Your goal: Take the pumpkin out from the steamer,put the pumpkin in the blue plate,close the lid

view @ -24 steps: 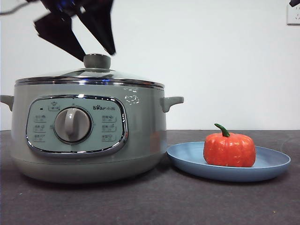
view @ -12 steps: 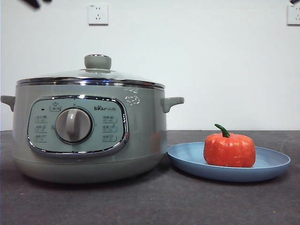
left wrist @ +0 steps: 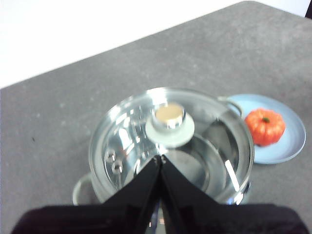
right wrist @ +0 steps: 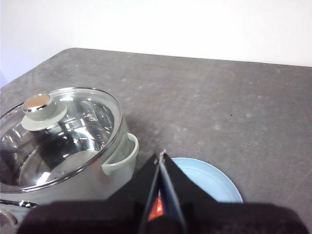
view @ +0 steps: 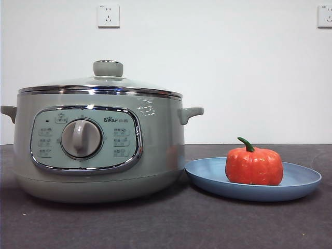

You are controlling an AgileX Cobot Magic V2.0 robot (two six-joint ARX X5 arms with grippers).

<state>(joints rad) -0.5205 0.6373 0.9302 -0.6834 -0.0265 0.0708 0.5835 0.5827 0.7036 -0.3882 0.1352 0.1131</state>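
The sage-green steamer [view: 98, 150] stands at the left with its glass lid [view: 104, 82] seated on the rim. To its right, the orange pumpkin [view: 253, 165] rests on the blue plate [view: 298, 185]. High above the steamer, my left gripper [left wrist: 160, 158] is shut and empty; beneath it are the lid [left wrist: 195, 146], the pumpkin [left wrist: 264, 126] and the plate [left wrist: 292, 144]. My right gripper [right wrist: 161, 157] hangs shut and empty above the plate [right wrist: 214, 187], its jaws covering most of the pumpkin [right wrist: 156, 210]; the steamer [right wrist: 63, 146] is off to one side. Neither gripper shows in the front view.
Dark grey tabletop [view: 171, 223] runs under everything. A white wall with two sockets [view: 108, 15] stands behind. The steamer's side handle [view: 189, 113] sticks out toward the plate.
The dark gripper that hung over the lid knob a second ago has risen out of the front view. Steamer, lid, pumpkin and plate have not moved.
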